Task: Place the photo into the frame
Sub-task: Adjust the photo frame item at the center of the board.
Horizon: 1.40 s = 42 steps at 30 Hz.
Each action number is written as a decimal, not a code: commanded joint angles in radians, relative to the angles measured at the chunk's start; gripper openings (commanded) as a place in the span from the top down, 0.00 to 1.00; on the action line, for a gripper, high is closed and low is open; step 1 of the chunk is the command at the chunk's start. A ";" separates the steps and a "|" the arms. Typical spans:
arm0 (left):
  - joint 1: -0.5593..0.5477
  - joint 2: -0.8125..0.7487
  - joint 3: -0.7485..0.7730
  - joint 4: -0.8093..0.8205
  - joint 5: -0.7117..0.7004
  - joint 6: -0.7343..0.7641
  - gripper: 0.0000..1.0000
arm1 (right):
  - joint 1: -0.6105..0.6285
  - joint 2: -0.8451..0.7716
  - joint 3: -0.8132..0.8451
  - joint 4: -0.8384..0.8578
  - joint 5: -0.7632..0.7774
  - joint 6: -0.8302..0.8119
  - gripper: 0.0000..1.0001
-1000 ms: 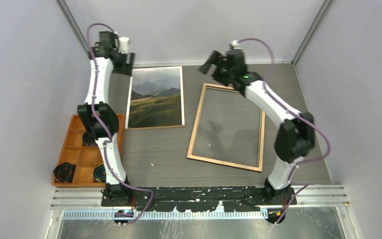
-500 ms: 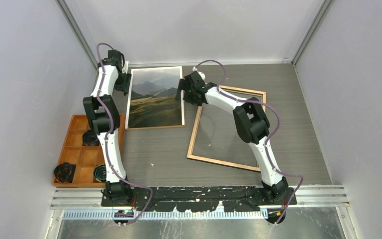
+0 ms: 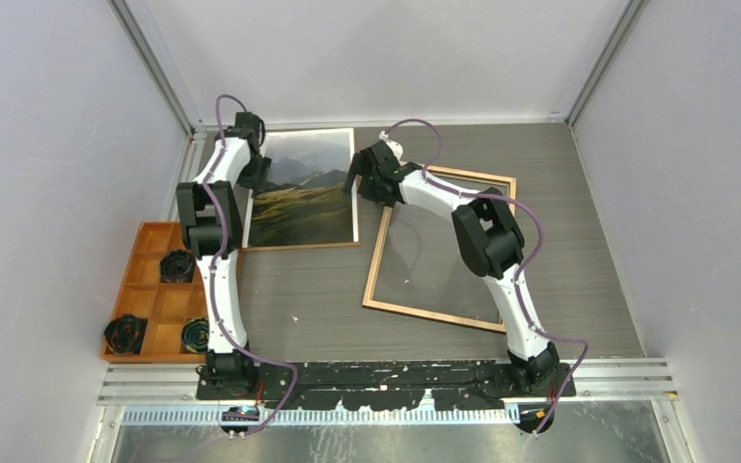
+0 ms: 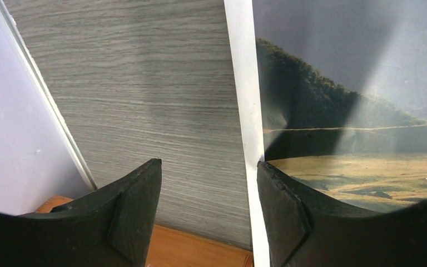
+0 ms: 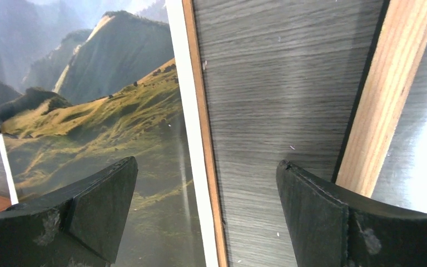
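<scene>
The photo (image 3: 304, 198), a mountain landscape with a white border, lies flat at the back of the table on a brown board whose edge (image 5: 203, 111) shows beside it. The frame (image 3: 434, 315) lies wood side up to its right, a shiny pane (image 5: 422, 167) inside its rail (image 5: 389, 94). My left gripper (image 3: 254, 176) is open low over the photo's left edge (image 4: 244, 111), one finger (image 4: 283, 217) over the print, the other (image 4: 133, 211) over bare table. My right gripper (image 3: 359, 183) is open astride the photo's right edge, with nothing between its fingers.
An orange compartment tray (image 3: 140, 229) holding three black coiled items stands at the left, its corner (image 4: 161, 245) close under my left gripper. Grey walls close in on three sides. The left wall's base runs just left of the photo.
My right arm swung from above the frame's top rail over to the photo's right edge. My left gripper came down and toward the front from the back corner onto the photo's left edge.
</scene>
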 commanded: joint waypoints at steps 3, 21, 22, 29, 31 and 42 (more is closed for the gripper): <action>-0.040 -0.018 -0.076 0.064 0.002 0.025 0.33 | 0.008 -0.039 -0.090 0.044 0.016 0.067 0.00; -0.099 -0.114 -0.259 0.090 0.122 0.005 0.34 | 0.026 -0.055 -0.158 0.123 -0.086 0.150 0.02; -0.100 -0.112 -0.259 0.092 0.115 0.008 0.34 | 0.026 -0.056 -0.163 0.138 -0.096 0.163 0.02; -0.101 -0.099 -0.252 0.094 0.113 0.016 0.34 | 0.026 -0.082 -0.246 0.319 -0.261 0.298 0.04; -0.101 -0.095 -0.248 0.088 0.131 0.018 0.34 | 0.025 -0.103 -0.275 0.368 -0.274 0.324 0.04; -0.077 -0.236 -0.169 -0.017 0.288 0.027 0.31 | 0.019 -0.166 -0.297 0.200 -0.133 0.232 0.04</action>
